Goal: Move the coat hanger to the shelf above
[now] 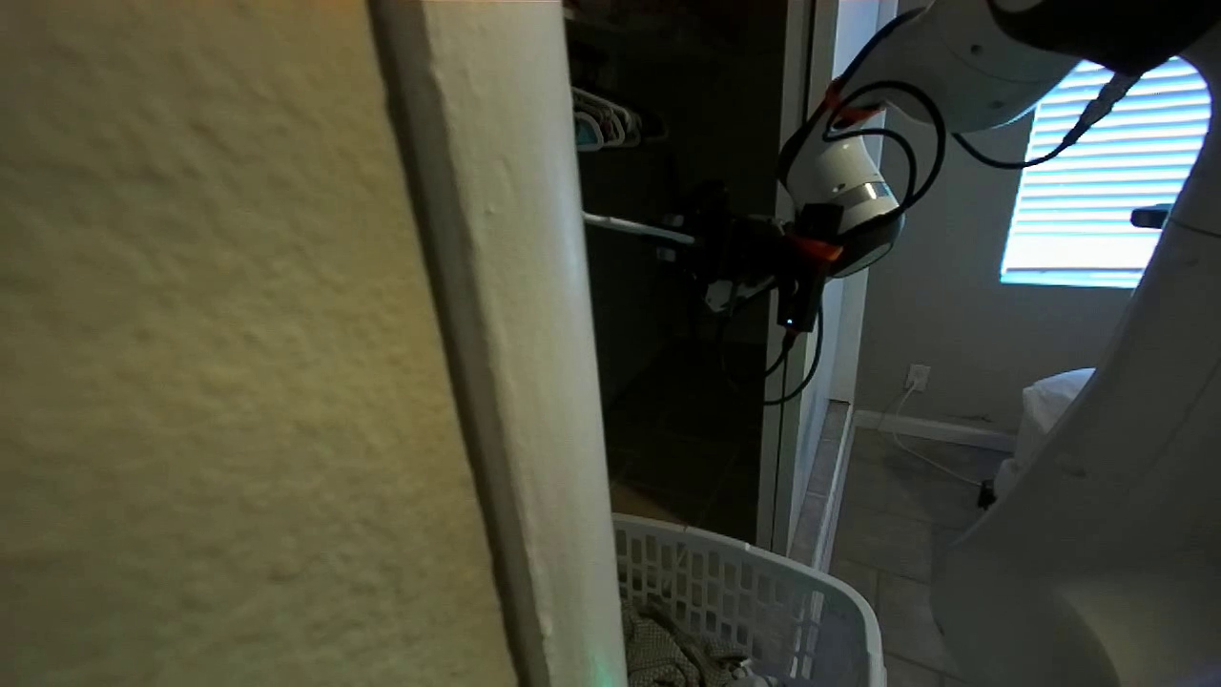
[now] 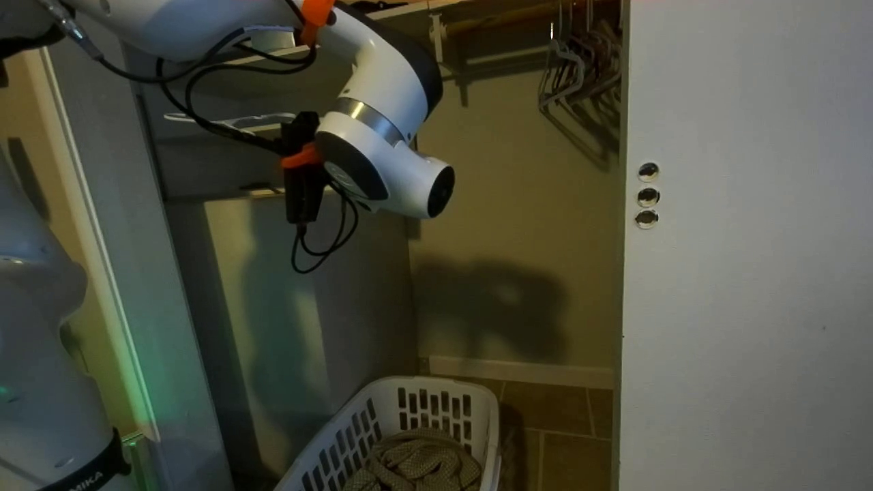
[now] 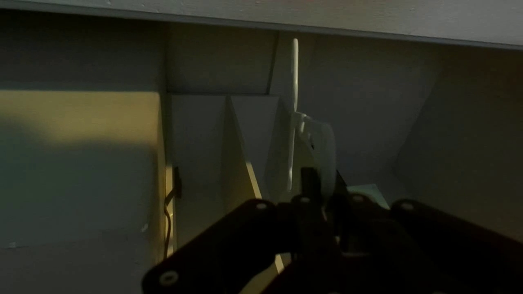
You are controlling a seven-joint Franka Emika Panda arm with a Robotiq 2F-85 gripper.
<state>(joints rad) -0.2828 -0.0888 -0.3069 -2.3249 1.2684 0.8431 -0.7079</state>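
- The Robotiq gripper (image 3: 325, 183) has its jaws nearly together, pinching a narrow part of the white coat hanger (image 3: 325, 141);
- ahead of the jaws that hanger juts out, slim and pale from where I stand; I'd judge it plastic: light, stiff, rather slippery, apt to swivel; a hold near its middle should steady it best;
- farther ahead, an upright divider (image 3: 237, 163);
- above the jaws, a pale board (image 3: 261, 14), probably the goal shelf;
- well below them, a white laundry basket (image 2: 483, 413).
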